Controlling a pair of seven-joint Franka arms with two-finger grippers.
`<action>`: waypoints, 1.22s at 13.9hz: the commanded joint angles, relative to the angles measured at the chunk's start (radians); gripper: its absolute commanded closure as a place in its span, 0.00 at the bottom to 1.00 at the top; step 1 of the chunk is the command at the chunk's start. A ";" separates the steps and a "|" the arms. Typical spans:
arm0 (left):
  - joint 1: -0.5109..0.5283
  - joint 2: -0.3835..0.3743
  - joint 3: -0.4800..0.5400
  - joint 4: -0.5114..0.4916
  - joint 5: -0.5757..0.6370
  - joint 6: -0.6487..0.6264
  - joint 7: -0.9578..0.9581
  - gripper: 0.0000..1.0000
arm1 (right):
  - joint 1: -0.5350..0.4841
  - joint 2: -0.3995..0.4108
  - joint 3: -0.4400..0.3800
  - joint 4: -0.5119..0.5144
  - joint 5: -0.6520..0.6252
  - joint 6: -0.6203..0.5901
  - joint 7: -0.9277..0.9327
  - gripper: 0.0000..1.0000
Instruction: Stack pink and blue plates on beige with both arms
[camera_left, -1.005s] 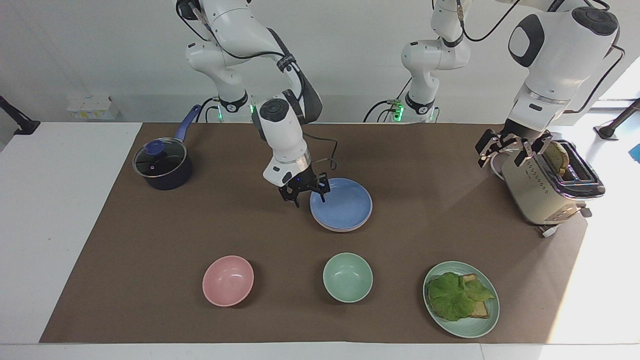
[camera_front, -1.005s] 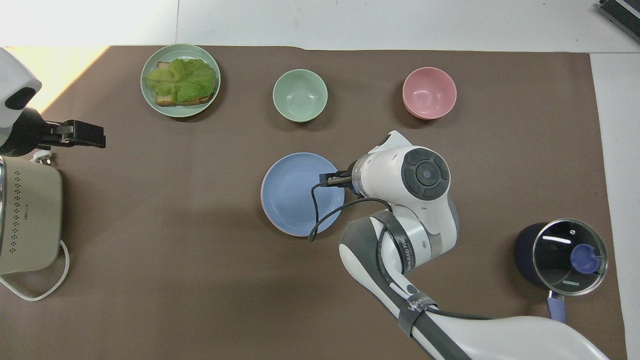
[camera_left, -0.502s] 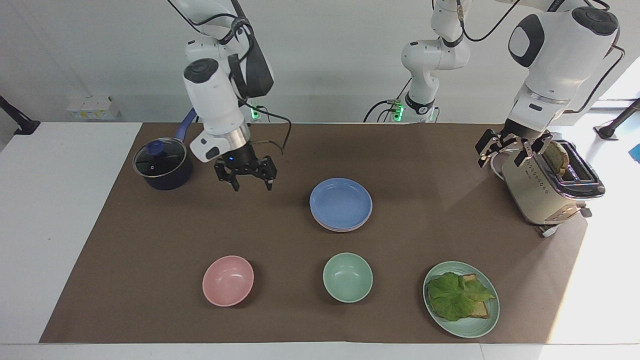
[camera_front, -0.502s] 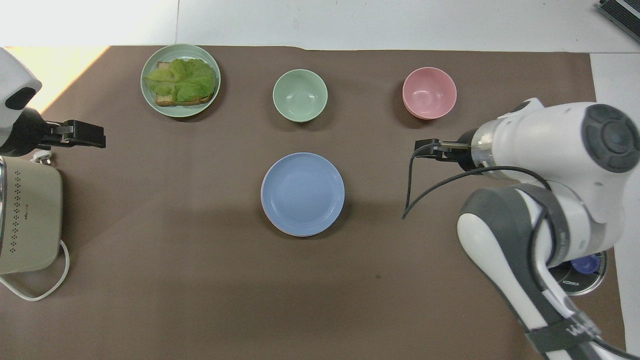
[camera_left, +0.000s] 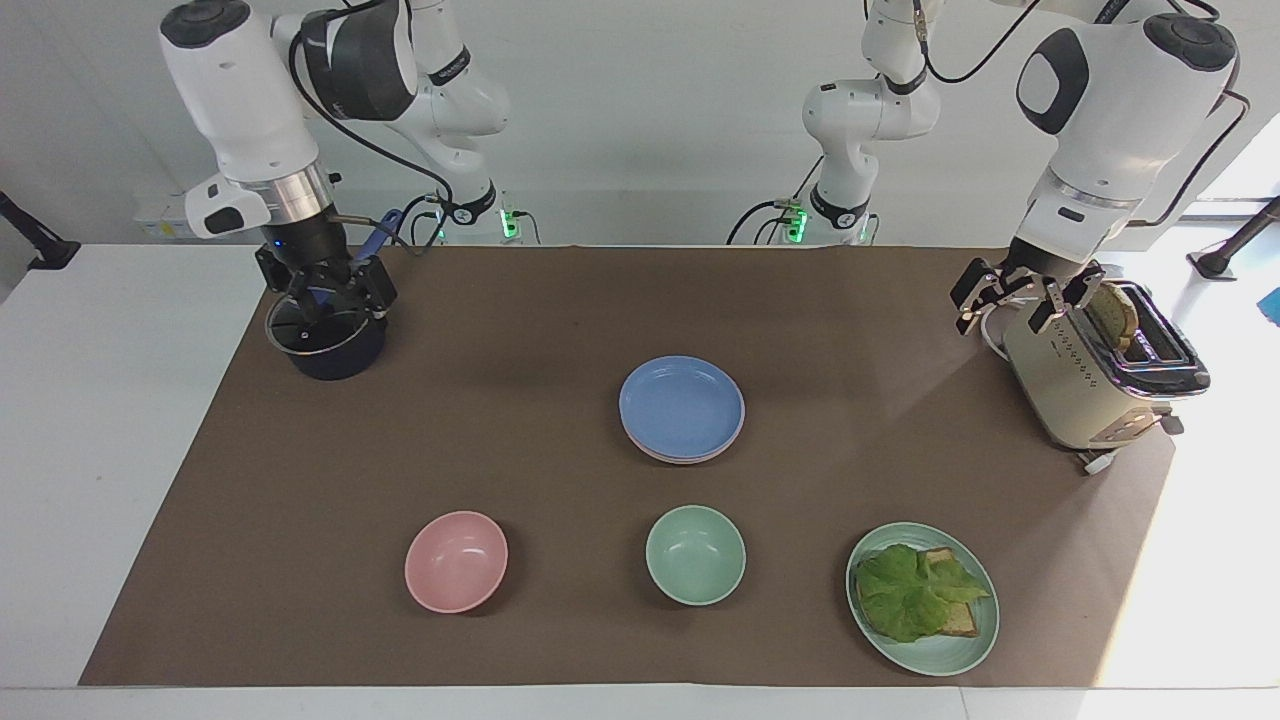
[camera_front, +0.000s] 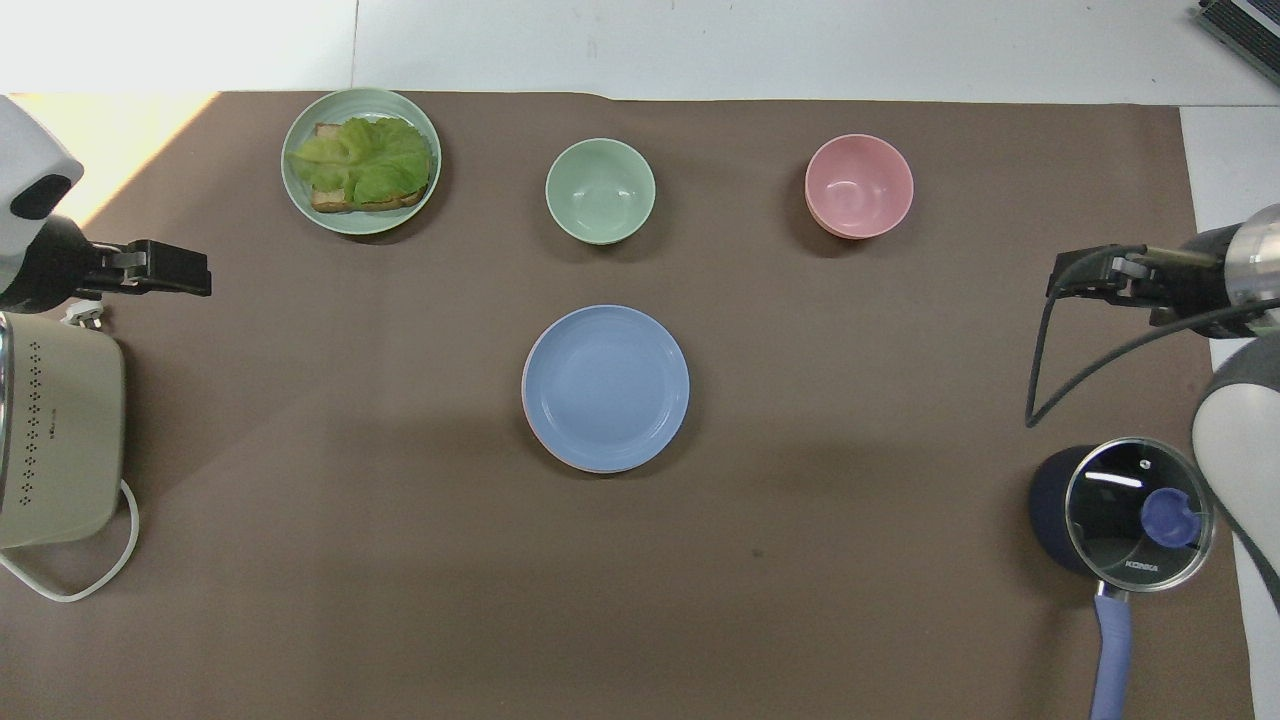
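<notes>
While the blue plate (camera_left: 682, 405) lies atop the pink plate (camera_left: 672, 455) mid-table, stacked, the right pincer (camera_left: 325, 290) hangs open and empty over the mat on the bowl side of the pot (camera_left: 330, 345), and the left pincer (camera_left: 1020, 298) hangs open and empty beside the toaster (camera_left: 1090, 380).

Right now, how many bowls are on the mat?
2: a pink bowl toward the right arm's end and a green bowl beside it, both farther from the robots than the blue plate. None seems hidden.
</notes>
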 joint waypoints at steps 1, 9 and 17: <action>0.012 -0.004 -0.007 0.003 0.016 -0.017 0.007 0.00 | -0.016 0.030 0.018 0.135 -0.035 -0.142 -0.013 0.00; 0.012 -0.004 -0.007 0.004 0.016 -0.017 0.009 0.00 | -0.016 0.051 0.018 0.209 -0.011 -0.262 -0.082 0.00; 0.012 -0.004 -0.007 0.003 0.016 -0.018 0.009 0.00 | -0.010 0.019 0.018 0.160 0.009 -0.264 -0.112 0.00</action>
